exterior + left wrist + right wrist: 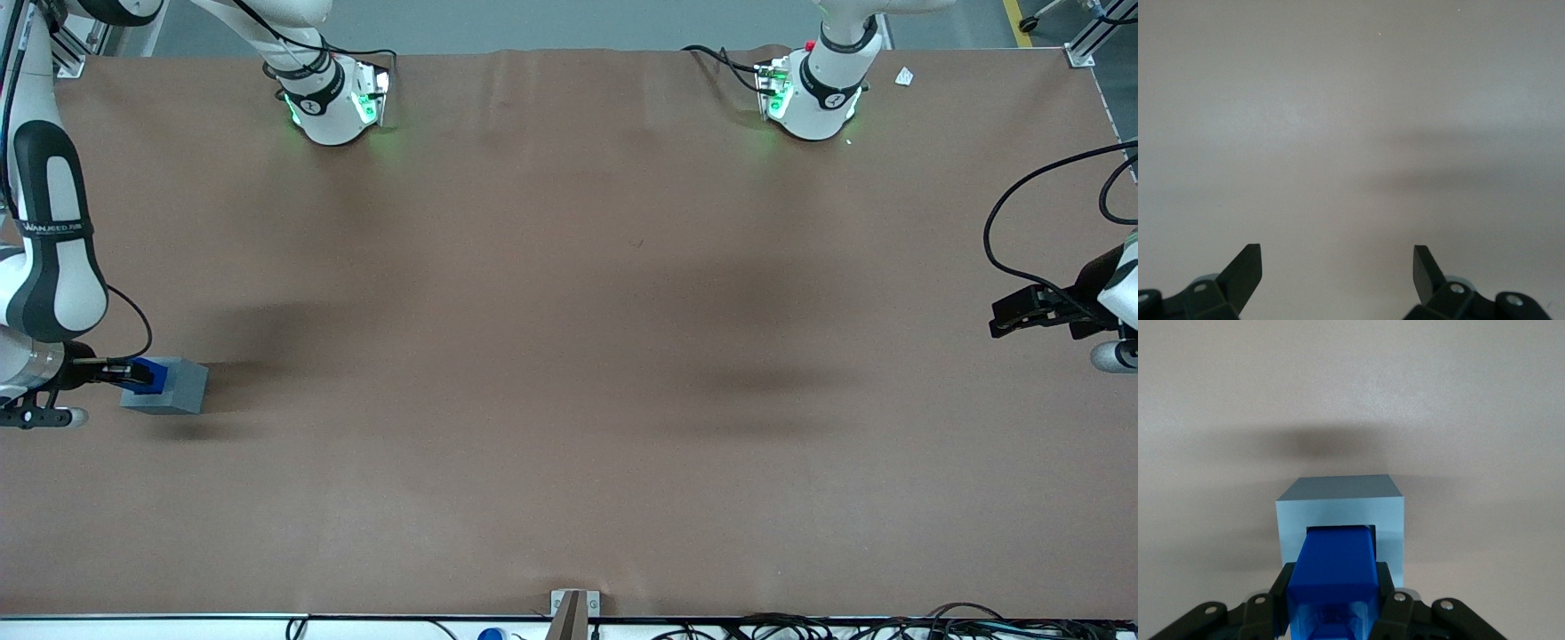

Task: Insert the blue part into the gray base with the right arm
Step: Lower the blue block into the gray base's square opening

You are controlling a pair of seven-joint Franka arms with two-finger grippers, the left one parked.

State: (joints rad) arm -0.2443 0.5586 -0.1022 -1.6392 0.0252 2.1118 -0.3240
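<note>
Your gripper (133, 374) clamps the blue part (149, 374) at the working arm's end of the table (long axis along the fingers), its leading end entering the gray base (169, 388) recess.

White jointed right arm (49, 258) with black sections, lettered black strap and thin black cable. Black gripper (1331, 613) with silver screws.
</note>
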